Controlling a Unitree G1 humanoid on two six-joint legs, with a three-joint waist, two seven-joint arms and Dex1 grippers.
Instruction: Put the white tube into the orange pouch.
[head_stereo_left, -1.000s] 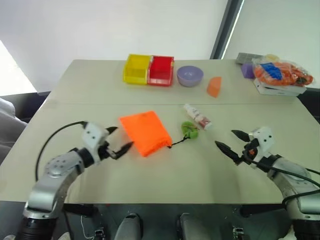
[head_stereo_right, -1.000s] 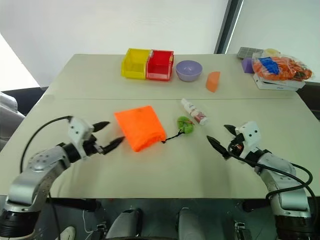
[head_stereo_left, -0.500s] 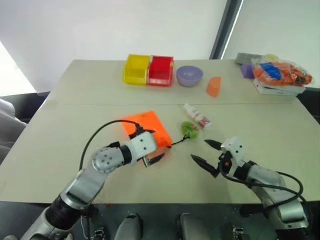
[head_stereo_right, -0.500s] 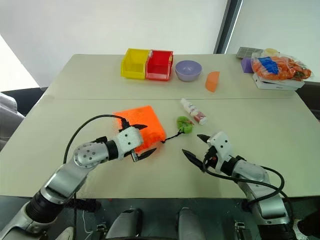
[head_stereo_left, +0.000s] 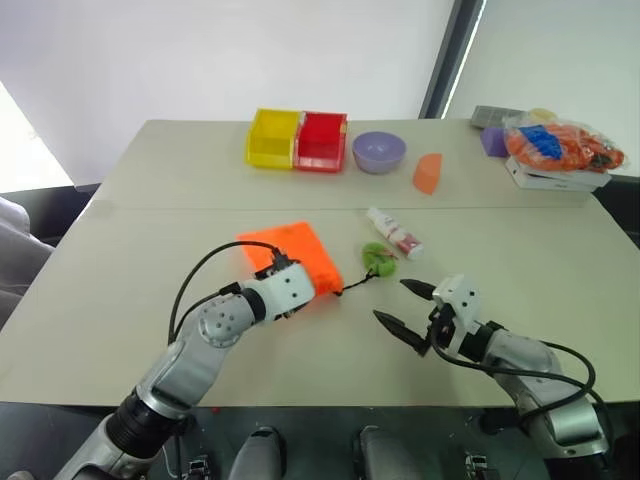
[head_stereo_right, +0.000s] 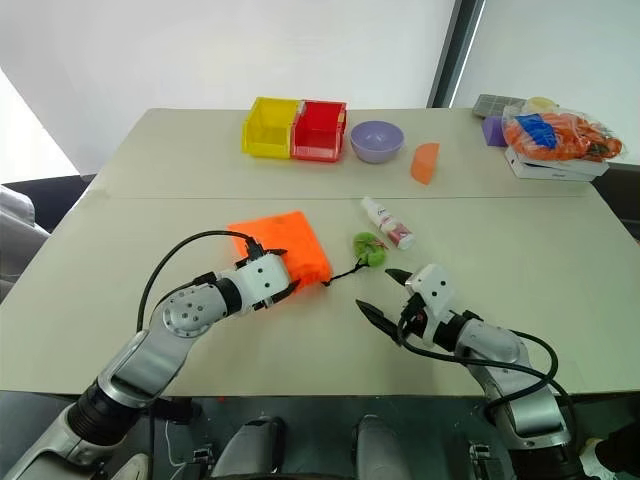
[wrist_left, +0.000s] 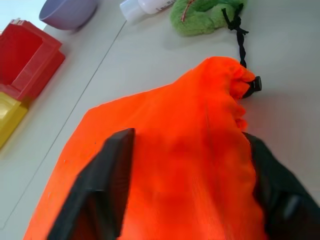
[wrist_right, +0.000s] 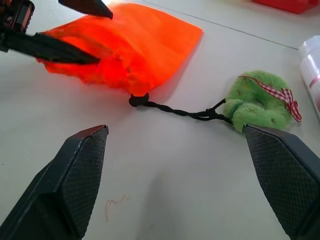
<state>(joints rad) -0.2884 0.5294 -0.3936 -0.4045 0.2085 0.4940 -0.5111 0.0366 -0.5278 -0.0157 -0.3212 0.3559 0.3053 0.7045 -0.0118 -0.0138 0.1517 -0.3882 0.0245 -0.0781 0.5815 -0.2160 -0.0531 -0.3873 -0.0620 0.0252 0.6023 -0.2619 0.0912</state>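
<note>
The orange pouch (head_stereo_left: 290, 255) lies flat on the table's middle, its black cord running to a green fuzzy ball (head_stereo_left: 379, 258). My left gripper (head_stereo_left: 300, 292) is at the pouch's near, gathered end, its fingers (wrist_left: 107, 180) on either side with the fabric (wrist_left: 180, 140) bunched between them. The white tube (head_stereo_left: 393, 232) lies just beyond the green ball, untouched. My right gripper (head_stereo_left: 395, 302) stands open in front of the ball (wrist_right: 260, 105) and cord, holding nothing, a hand's width short of the tube.
At the table's far side stand a yellow bin (head_stereo_left: 273, 138), a red bin (head_stereo_left: 322, 140), a purple bowl (head_stereo_left: 379, 152) and an orange wedge block (head_stereo_left: 428, 172). A clear bag of orange items (head_stereo_left: 562, 148) sits at the far right corner.
My left gripper swung in from the pouch's left side to its near end and is closing on the fabric. My right gripper moved left toward the cord and stayed open.
</note>
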